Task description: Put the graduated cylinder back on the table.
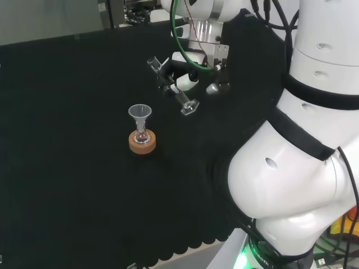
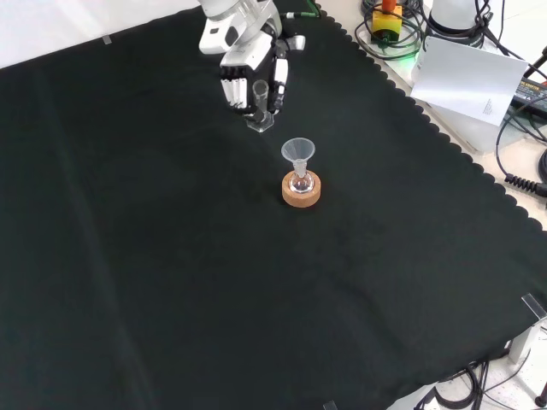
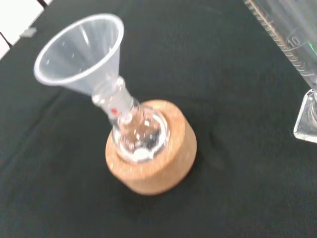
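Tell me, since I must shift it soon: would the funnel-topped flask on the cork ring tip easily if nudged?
Probably. The funnel is wide and sits high on the small round flask, so it looks top-heavy. The cork ring only cradles the flask. Being clear ware, it may break if it falls.

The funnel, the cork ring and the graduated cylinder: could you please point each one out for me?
funnel (image 2: 298, 150): front view, on its wide cone.
cork ring (image 2: 302, 194): front view, on its front wall.
graduated cylinder (image 1: 189, 106): head view, on its clear foot.
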### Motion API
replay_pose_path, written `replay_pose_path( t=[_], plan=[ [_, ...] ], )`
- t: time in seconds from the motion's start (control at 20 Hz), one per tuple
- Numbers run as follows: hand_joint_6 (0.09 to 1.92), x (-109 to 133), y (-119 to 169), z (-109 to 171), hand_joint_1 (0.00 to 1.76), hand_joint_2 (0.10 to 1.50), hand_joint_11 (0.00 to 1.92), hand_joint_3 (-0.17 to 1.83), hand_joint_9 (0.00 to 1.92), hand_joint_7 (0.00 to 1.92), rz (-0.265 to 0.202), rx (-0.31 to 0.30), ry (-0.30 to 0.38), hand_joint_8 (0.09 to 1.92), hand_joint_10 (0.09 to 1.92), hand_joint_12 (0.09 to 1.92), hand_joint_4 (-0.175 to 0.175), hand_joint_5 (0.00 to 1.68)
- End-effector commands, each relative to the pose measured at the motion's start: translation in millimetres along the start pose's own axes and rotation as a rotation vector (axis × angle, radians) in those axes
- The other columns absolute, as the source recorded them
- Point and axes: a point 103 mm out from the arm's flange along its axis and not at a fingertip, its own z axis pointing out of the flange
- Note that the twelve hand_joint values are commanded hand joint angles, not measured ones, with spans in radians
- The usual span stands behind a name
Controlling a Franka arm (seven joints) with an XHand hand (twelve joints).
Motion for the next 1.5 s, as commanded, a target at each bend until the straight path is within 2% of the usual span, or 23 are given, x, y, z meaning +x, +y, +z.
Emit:
replay_pose_path(
  t=[0.05,0.4,0.7,0.95,1.2,1.5],
  plan=[
    [1.13,-22,41,1,1.24,1.16,1.13,0.00,1.37,0.91,-0.056,-0.132,0.053,1.14,0.09,0.84,-0.175,0.88],
    [1.13,-28,77,10,1.24,1.16,1.13,0.00,1.37,0.91,-0.127,-0.238,0.097,1.14,0.09,0.84,-0.175,0.88],
    [1.13,-31,101,23,1.24,1.16,1.12,0.00,1.36,0.91,-0.170,-0.262,0.186,1.14,0.09,0.85,-0.175,0.88],
    [1.14,-34,118,35,1.24,1.16,1.12,0.00,1.36,0.91,-0.201,-0.296,0.221,1.14,0.09,0.85,-0.175,0.88],
    [1.14,-40,135,43,1.24,1.16,1.12,0.00,1.36,0.91,-0.215,-0.302,0.248,1.14,0.09,0.85,-0.175,0.88],
    [1.14,-53,142,51,1.24,1.16,1.11,0.00,1.35,0.90,-0.210,-0.330,0.257,1.15,0.09,0.85,-0.175,0.87]
  ],
)
